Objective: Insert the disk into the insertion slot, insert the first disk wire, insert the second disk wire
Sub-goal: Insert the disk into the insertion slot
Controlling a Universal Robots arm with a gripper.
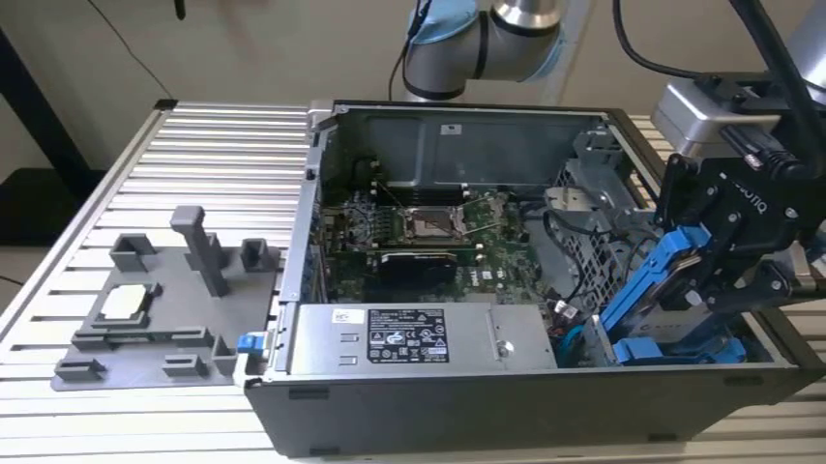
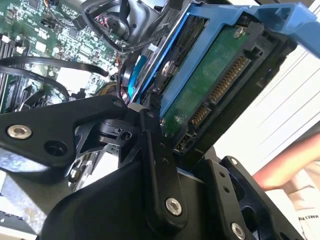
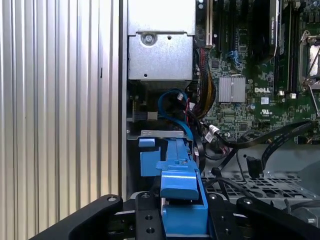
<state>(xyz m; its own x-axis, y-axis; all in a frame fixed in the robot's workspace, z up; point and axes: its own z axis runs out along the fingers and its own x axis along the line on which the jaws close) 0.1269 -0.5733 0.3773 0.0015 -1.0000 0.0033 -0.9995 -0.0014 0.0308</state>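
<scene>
Disk (image 1: 661, 275) is what you reach last when you scan the exterior view from its left. You start at a grey fixture plate (image 1: 142, 324) lying on the slatted counter (image 1: 220, 135). Just beside it stands the open computer case (image 1: 304, 242), with the motherboard (image 1: 427, 227) at its back. The power supply (image 1: 413, 338) lies along its near wall.

At the exterior view's right end of the case, your end effector (image 1: 707, 275) is clamped on the disk's blue carrier frame, one finger on each side. The disk hangs tilted over the drive bay and is not seated in a slot. Its lower end dips toward another blue carrier (image 1: 678, 350) lying in the bay.

In the second wrist view you see the disk's (image 2: 210, 85) green circuit board and connector pins. In the first wrist view the blue frame (image 3: 182, 200) sits between the fingers of the end effector (image 3: 183, 226), with a blue cable (image 3: 172, 97) beyond it.
</scene>
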